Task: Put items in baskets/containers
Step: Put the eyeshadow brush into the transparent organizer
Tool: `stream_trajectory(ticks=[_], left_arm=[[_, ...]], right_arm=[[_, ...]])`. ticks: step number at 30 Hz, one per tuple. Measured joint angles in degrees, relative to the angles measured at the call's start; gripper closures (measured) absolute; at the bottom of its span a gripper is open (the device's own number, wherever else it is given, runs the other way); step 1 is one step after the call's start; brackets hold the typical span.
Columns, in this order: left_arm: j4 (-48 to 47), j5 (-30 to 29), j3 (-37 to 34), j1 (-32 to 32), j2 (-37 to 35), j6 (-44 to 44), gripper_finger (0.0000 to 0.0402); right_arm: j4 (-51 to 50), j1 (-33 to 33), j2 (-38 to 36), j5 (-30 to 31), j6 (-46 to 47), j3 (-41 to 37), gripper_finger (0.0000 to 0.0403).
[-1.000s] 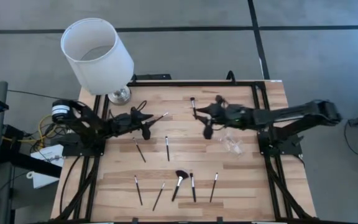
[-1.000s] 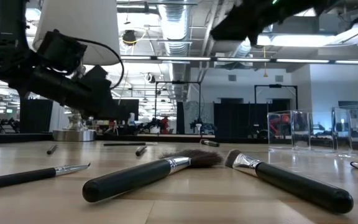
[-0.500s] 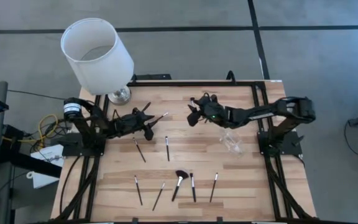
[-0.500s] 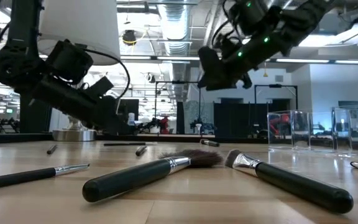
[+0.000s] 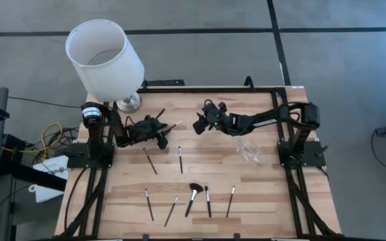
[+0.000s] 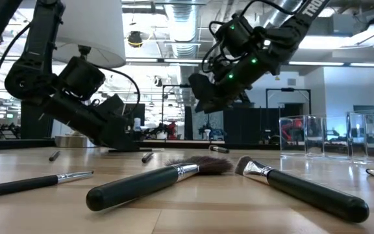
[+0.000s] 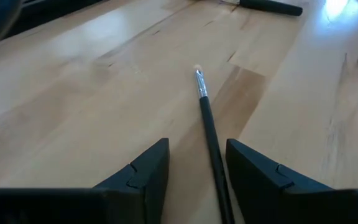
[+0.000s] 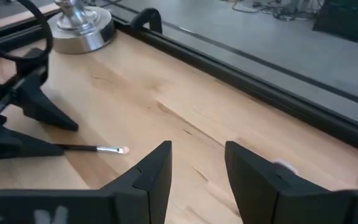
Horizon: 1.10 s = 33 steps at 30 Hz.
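The left gripper point(image 7: 196, 146) sits low over the wooden table point(image 5: 273, 194) close to the base of the white-shaded lamp point(image 5: 106, 57). Its jaws are spread to either side of a slim makeup brush point(image 7: 207, 112) that lies flat on the boards, not yet pinched. A clean pick here looks to call for closing squarely on the thin black handle behind the silver ferrule. A grip that is off-centre could roll or flick the brush away, so a straight lift should come before the carry. The right gripper point(image 8: 197, 149) hangs above the table a little farther from the lamp, its jaws likewise apart and empty. The clear container point(image 5: 250, 151), one in number, stands well apart from the lamp on the right arm's side and appears to hold nothing. Eight brushes can be counted from overhead. One is at the left gripper, two lie a short way from the lamp, and five sit in a loose row farthest from it, among them the single fluffy-headed brush point(image 5: 193, 194). Any brush beneath the right arm cannot be made out.
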Motion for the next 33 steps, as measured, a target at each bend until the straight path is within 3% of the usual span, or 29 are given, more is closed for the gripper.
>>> stream_trajectory(ticks=[6,13,15,23,26,33], left_arm=[[1.8,1.3,0.1,0.4,3.1,0.1,0.0269],[2.3,2.2,0.3,0.4,4.0,-0.6,0.0381],[2.3,2.4,0.3,0.4,4.0,-0.7,0.0388],[-0.9,5.3,0.0,-0.7,-0.9,-1.0,0.039],[-2.3,9.4,-0.3,-2.0,-4.3,-1.0,0.039],[-2.0,9.7,-0.3,-4.8,-9.9,-1.0,0.0389]], right_arm=[[0.2,0.0,0.2,-2.2,-1.0,1.5,0.0265],[0.6,-0.4,0.1,-21.5,-10.1,1.5,0.0268],[1.0,-0.4,0.7,-24.2,-10.5,1.5,0.0261],[11.3,1.7,8.6,-25.0,-16.3,1.8,0.0201],[11.6,2.9,12.0,-25.1,-23.4,4.1,0.0181],[4.6,5.0,18.8,-22.1,-31.6,13.9,0.0178]])
